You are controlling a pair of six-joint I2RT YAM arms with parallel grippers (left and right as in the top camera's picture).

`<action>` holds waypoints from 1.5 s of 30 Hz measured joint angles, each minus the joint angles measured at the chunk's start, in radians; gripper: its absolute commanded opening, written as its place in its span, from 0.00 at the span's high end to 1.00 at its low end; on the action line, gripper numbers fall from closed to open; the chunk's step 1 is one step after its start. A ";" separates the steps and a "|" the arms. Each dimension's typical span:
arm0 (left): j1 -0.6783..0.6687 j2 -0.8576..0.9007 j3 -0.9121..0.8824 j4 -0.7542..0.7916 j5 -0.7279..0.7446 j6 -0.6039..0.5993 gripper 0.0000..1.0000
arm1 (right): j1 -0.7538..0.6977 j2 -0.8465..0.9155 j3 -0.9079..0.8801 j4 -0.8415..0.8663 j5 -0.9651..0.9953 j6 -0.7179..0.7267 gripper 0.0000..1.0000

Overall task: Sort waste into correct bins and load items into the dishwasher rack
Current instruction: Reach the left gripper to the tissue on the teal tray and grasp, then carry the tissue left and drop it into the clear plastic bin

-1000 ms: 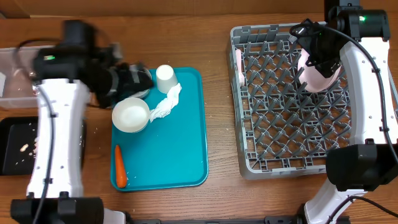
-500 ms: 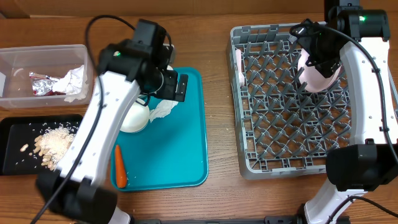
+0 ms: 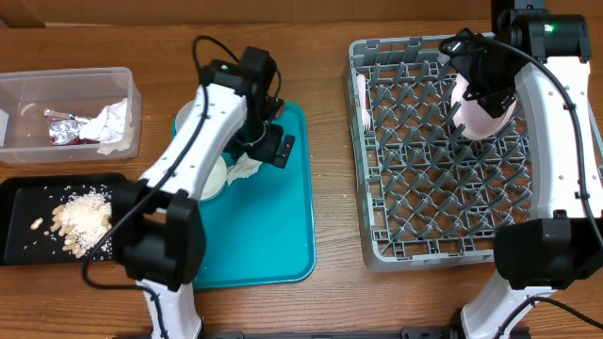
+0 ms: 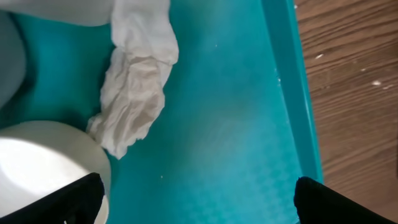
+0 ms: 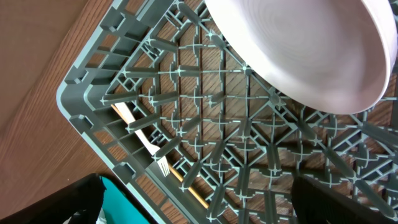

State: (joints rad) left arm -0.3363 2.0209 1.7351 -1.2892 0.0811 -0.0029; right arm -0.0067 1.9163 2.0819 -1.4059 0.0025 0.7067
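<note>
My left gripper (image 3: 276, 143) (image 4: 199, 208) hangs open over the teal tray (image 3: 283, 235) (image 4: 236, 124), empty. A crumpled white napkin (image 4: 137, 93) (image 3: 247, 168) lies just ahead of it, beside a white bowl (image 4: 43, 165) (image 3: 213, 181). The clear tub (image 3: 24, 89) holds a foil wrapper (image 3: 58, 127) and another napkin (image 3: 115, 127). Pale nuts and crumbs (image 3: 80, 215) lie in the black tray (image 3: 19, 202). The pink-white plate (image 3: 485, 111) (image 5: 305, 50) and a white fork (image 3: 363, 104) (image 5: 146, 146) sit in the grey dishwasher rack (image 3: 443, 207) (image 5: 81, 99). My right gripper (image 3: 476, 83) (image 5: 199, 208) is open above the rack, beside the plate. The carrot is hidden.
The rim of another white dish (image 3: 184, 121) shows behind my left arm at the teal tray's back left corner. Bare wooden table (image 3: 330, 141) separates the teal tray from the rack. My left arm crosses the tray's left half.
My left arm has come down lower over the teal tray, ending open over the napkin. The right arm has not moved.
</note>
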 measured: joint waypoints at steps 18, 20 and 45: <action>-0.045 0.093 -0.052 0.113 -0.150 0.011 0.04 | 0.000 0.000 0.000 0.000 0.000 0.000 0.00; -0.057 0.093 -0.086 0.138 -0.163 0.011 0.03 | 0.000 0.000 0.000 0.000 0.000 0.000 0.00; -0.102 0.093 -0.214 0.289 -0.288 0.002 0.49 | 0.000 0.000 0.000 0.000 0.000 0.000 0.00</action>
State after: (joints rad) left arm -0.4381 2.1136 1.5211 -1.0004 -0.2066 -0.0006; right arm -0.0067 1.9163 2.0819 -1.4059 0.0025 0.7063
